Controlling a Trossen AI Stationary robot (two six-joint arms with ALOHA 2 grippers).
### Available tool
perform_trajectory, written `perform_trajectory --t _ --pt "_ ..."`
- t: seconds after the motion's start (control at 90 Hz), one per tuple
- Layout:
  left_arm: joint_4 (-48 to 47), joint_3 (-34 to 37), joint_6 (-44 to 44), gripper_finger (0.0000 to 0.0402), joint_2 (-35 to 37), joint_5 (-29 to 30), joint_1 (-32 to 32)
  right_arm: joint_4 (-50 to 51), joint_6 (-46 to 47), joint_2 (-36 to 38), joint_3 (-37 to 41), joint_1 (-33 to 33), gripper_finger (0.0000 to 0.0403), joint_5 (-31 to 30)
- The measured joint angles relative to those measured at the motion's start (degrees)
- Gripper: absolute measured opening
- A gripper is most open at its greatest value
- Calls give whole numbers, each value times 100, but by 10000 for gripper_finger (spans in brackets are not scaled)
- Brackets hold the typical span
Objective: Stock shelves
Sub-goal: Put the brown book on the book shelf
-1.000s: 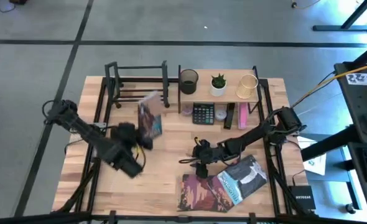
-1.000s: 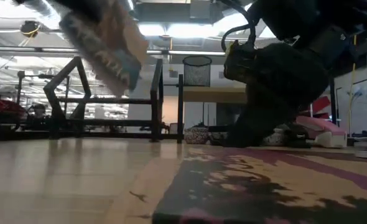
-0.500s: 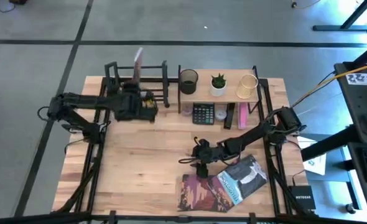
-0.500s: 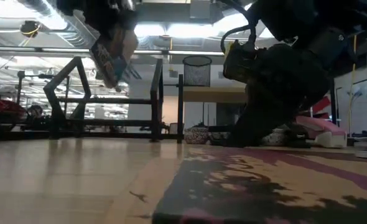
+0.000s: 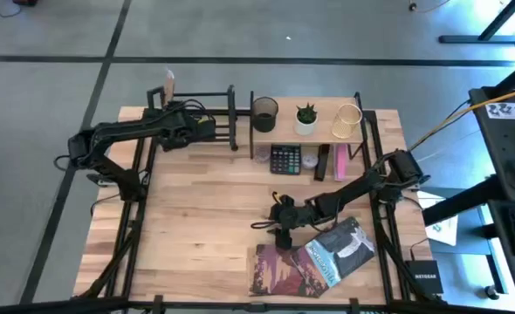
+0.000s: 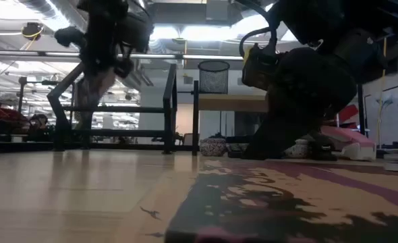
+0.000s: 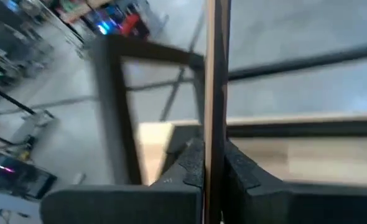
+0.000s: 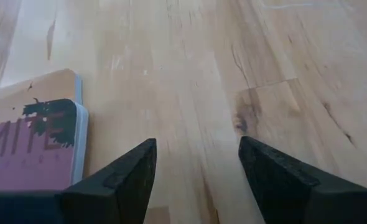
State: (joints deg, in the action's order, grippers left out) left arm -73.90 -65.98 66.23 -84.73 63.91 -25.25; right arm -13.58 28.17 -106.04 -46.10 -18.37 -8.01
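Left gripper [image 5: 172, 112]: closed on a thin book [image 7: 216, 93], which is held upright and edge-on between the fingers [image 7: 193, 163] in the left wrist view; it is reached out to the far left corner of the desk [image 5: 214, 209], at the left end of the black book rack [image 5: 192, 118].
Book in the low view: seen hanging below the gripper [image 6: 108, 40] against the rack's left end frame; whether it is touching the rack cannot be told.
Black book rack: stood along the far edge of the desk, at the left, just beside the wooden shelf.
Wooden shelf [image 5: 308, 131]: stood along the far edge of the desk, right of centre; a black mesh cup [image 5: 264, 113], a small potted plant [image 5: 306, 118] and a gold wire holder [image 5: 347, 120] are carried on its board.
Calculator [image 5: 285, 160]: laid on the desk at the front of the wooden shelf.
Right gripper [image 5: 281, 228]: held low over the desk near the middle, fingers [image 8: 124, 177] spread wide with nothing between them.
Book with maroon cover [image 5: 284, 270]: laid flat near the front edge of the desk, just beside the right gripper; its corner [image 8: 31, 140] is seen in the right wrist view.
Magazine [image 5: 340, 249]: laid partly over the maroon book, toward the right edge of the desk.
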Motion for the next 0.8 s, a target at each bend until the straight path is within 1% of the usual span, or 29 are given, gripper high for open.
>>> perform_trajectory --t 0.1,0.189,0.367,0.489,0.578,0.678,0.8 --pt "654 46 -644 0 10 -259 -175 0 1 0 0 -2 218 -7" --pt "955 55 -940 0 36 -366 -270 0 1 0 0 -2 218 -6" --pt "1034 61 -934 0 408 -319 -232 2 4 0 1 -2 218 2" --pt "1050 110 -924 0 885 -278 -277 2 4 0 0 -2 218 4" --pt "1207 294 -963 0 1301 -281 -380 1 4 0 1 -2 218 6" --pt "1848 684 -1249 0 1785 -654 -530 0 4 0 0 -2 218 4" --pt "2952 1295 -1665 0 2281 -1173 -712 0 1 0 0 -2 218 6"
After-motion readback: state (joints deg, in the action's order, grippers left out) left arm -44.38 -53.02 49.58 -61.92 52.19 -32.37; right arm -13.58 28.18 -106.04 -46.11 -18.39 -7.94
